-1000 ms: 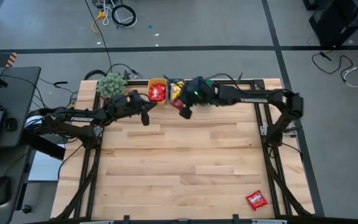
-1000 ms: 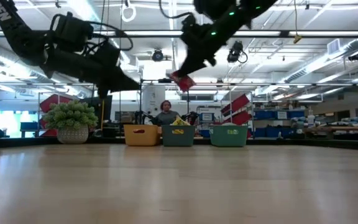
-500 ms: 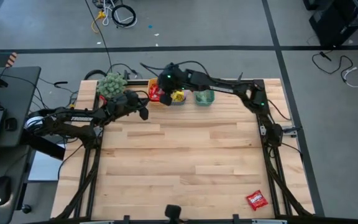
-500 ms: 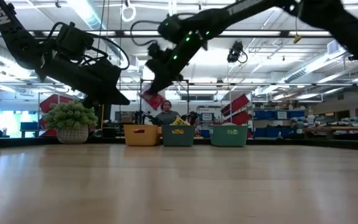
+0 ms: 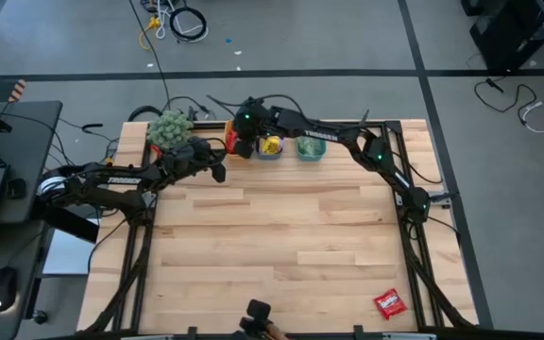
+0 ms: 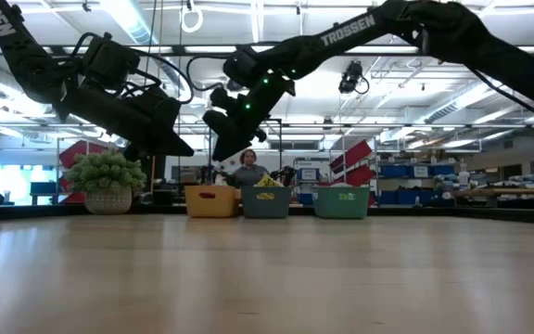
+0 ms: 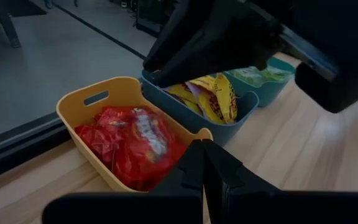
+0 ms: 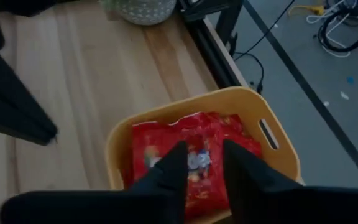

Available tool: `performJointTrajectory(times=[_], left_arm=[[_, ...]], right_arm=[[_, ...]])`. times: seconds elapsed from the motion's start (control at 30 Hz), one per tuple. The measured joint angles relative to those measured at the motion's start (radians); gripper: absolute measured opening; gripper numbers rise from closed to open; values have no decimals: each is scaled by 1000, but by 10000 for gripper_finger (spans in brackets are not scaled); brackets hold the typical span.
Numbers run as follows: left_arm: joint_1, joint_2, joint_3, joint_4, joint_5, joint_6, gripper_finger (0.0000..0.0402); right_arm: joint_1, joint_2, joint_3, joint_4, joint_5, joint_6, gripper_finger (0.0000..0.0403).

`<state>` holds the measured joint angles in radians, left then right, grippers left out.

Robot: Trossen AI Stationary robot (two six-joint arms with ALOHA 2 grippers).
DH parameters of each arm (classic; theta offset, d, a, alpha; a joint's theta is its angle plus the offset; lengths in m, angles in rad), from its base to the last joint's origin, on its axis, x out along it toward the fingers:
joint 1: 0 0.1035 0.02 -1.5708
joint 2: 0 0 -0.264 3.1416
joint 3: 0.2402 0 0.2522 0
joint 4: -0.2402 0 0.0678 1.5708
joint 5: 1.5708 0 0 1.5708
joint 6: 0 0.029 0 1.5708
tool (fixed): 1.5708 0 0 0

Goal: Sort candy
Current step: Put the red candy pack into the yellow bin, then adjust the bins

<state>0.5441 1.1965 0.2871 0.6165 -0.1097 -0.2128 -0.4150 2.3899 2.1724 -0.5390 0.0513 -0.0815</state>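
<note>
Three bins (image 5: 269, 147), one loose red packet (image 5: 389, 303)

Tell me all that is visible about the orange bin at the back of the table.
The orange bin is a small plastic tub with rounded corners and a slot handle in its end wall. It stands upright at the table's back edge, against the blue bin, and holds a pile of red candy packets. The right pincer hangs open just above it.

Surface (image 5: 281, 246): pale wood planks, matt, visible grain. Orange bin (image 8: 277, 163), blue bin (image 7: 244, 112): smooth matt plastic. Red candy (image 7: 135, 140) and yellow candy (image 7: 213, 96): glossy crinkled wrappers. Fingers (image 8: 241, 171): matt black.
</note>
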Motion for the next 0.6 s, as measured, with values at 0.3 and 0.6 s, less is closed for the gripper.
performJointTrajectory(times=[0.3, 0.6], left_arm=[[6, 0, 3, 15, -4, -1, 0], [169, 5, 64, -245, 2, -93, 0]], right_arm=[[10, -40, 0, -91, 0, -43, 157], [58, -250, 0, -416, 50, -155, 13]])
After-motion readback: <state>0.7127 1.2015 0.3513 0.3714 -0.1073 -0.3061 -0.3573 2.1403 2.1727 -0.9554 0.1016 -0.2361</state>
